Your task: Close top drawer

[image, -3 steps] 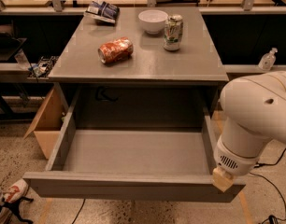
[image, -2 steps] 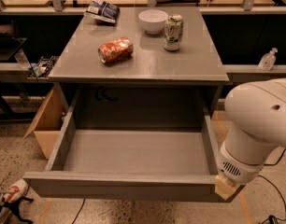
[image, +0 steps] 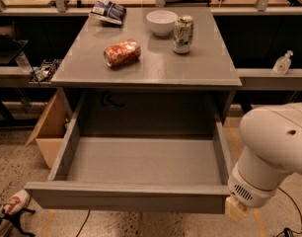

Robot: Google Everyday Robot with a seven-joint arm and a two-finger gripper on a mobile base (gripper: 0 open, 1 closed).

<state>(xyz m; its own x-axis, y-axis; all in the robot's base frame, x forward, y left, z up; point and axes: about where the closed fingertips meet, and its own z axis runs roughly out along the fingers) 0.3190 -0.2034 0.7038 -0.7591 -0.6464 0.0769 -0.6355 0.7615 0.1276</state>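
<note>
Grey and matte, the drawer (image: 131, 197) stands pulled far out from under the tabletop (image: 205, 70), with its plain front panel nearest the camera. The white arm (image: 274, 147) fills the lower right. Its hand (image: 236, 210) sits low at the drawer's front right corner, just beside or touching the end of the panel; I cannot tell which. The hand is shut, but I cannot tell whether it holds anything. On the tabletop a red can (image: 122, 53) lies on its side, left of centre. Further back and to the right, a white bowl (image: 161, 22) stands just beside an upright pale can (image: 183, 34). A packet (image: 108, 11) lies at the back left corner. A cardboard box (image: 50, 127) sits on the floor left of the cabinet, and a bottle (image: 283, 63) stands on a shelf to the right.
</note>
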